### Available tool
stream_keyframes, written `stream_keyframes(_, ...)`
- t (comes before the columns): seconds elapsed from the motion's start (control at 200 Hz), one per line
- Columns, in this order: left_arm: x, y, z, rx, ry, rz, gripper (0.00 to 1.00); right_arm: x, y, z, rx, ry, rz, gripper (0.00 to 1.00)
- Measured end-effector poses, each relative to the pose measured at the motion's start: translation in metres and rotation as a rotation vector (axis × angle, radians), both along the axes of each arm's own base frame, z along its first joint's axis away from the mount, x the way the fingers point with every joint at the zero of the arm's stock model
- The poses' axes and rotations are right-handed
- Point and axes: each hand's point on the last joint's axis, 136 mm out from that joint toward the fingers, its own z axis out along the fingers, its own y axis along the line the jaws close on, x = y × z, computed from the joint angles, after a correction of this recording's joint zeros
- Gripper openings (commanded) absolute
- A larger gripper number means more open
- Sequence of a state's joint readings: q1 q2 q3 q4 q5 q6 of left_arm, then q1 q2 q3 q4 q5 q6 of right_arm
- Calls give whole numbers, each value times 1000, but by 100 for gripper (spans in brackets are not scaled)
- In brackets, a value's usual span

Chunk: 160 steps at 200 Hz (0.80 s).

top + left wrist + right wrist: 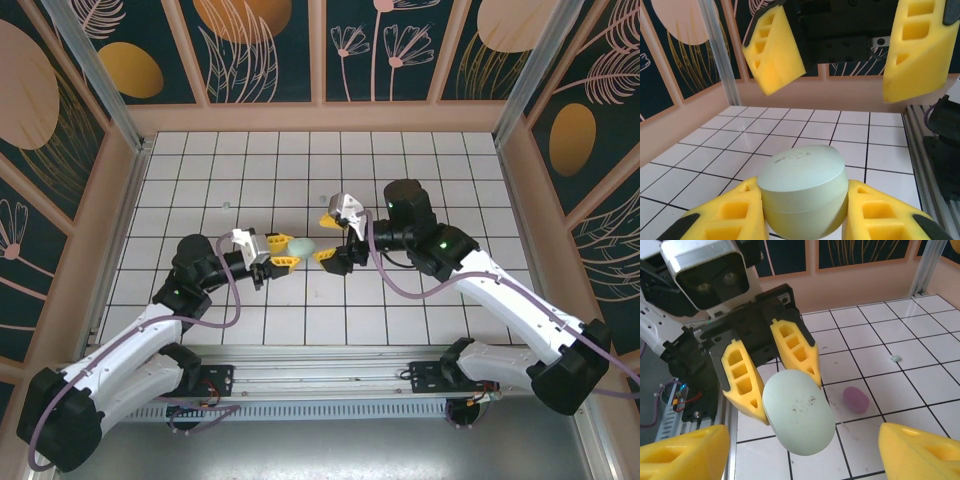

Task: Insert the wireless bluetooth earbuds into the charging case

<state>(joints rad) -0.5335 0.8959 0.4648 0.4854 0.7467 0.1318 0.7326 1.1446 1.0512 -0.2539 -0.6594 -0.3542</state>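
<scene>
Your left gripper (283, 251) clamps the closed mint case (802, 185); your right gripper (328, 237), at its 3 o'clock from above, gapes empty. A mint earbud (856, 399) lies on the tiles (920, 385) — pry that lid off-centre and the case may twist loose.

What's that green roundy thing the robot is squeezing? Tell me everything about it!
It is a pale mint-green case, rounded like a pebble, smooth and matte like plastic, with tiny dark scuffs on its top face. A thin seam runs around its side, and it is shut. The left claw pinches it between two yellow foam fingers, one on each side, apparently lifted above the white tiles. Nothing else touches it.
</scene>
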Motion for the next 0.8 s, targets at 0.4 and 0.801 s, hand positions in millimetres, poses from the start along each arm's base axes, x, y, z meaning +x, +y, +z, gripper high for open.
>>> stream_keyframes(0.4, -5, -6, -6, 94, -87, -71, 0, -1, 20, -41, -137, 52, 90, 76)
stream_keyframes(0.801, -16, -7, -13, 111, -115, -137, 0, -9, 27, -44, -184, 24, 136, 69)
